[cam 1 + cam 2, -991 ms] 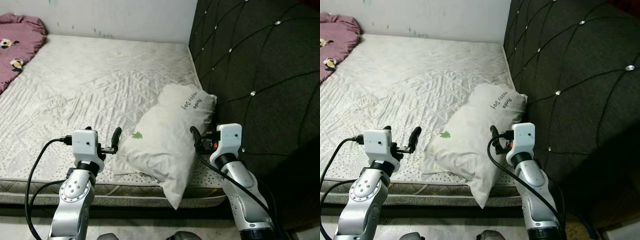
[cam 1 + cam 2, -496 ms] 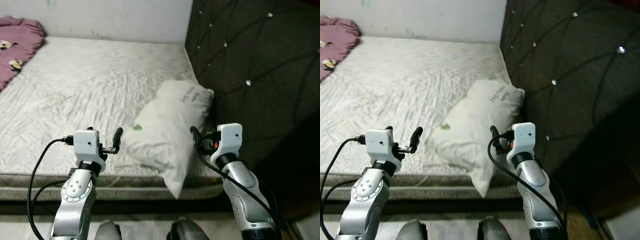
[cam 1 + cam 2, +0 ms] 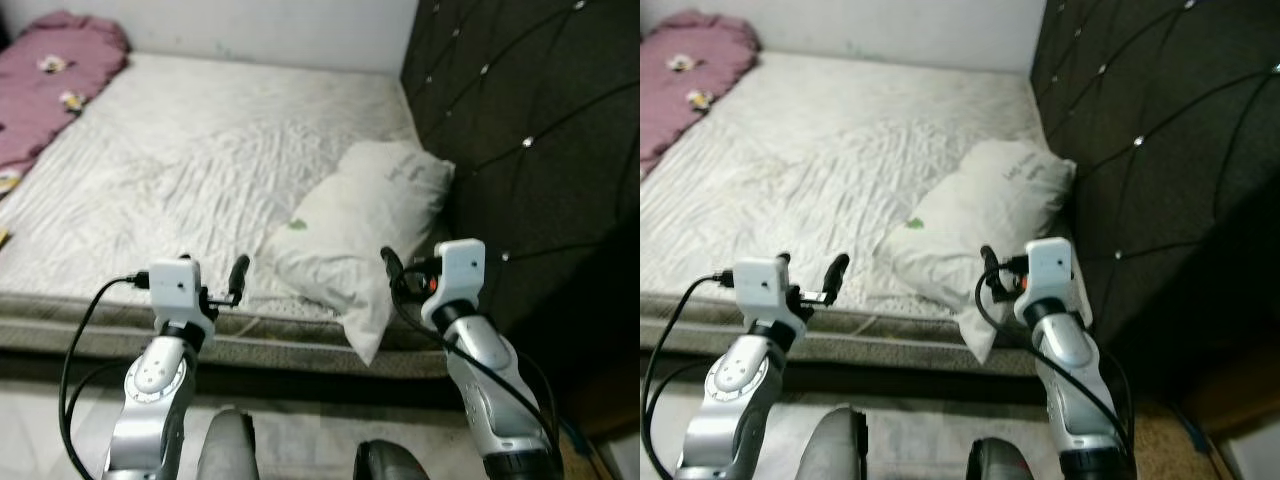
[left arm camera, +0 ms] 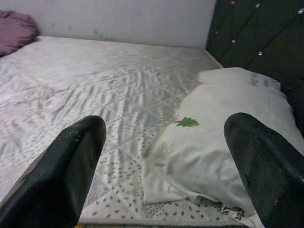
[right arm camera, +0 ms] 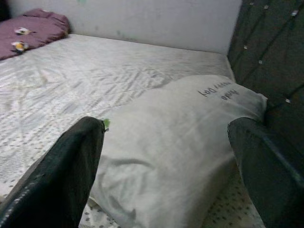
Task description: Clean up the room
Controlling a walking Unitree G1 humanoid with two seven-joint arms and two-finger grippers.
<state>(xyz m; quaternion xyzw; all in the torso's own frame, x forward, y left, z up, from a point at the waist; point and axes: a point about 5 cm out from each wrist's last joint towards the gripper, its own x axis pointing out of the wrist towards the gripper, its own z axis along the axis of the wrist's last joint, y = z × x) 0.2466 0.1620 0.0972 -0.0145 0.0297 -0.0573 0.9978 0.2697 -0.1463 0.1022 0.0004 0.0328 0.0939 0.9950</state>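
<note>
white pillow (image 3: 365,215) lies on the mattress (image 3: 180,170) beside the headboard (image 3: 540,130).

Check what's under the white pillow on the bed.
The white pillow lies on the quilted mattress, its top end against the dark tufted headboard, its lower corner hanging past the mattress edge. Anything between pillow and mattress is covered and cannot be seen.

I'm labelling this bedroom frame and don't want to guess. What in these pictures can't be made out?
- Writing on the white pillow: too small and blurred to read in the right wrist view.
- Pillow's lower corner: hangs over the mattress edge, in plain view left of the right hand in the right eye view.
- Purple blanket: cut off by the left eye view's edge.
- Left hand: empty, fingers apart.
</note>
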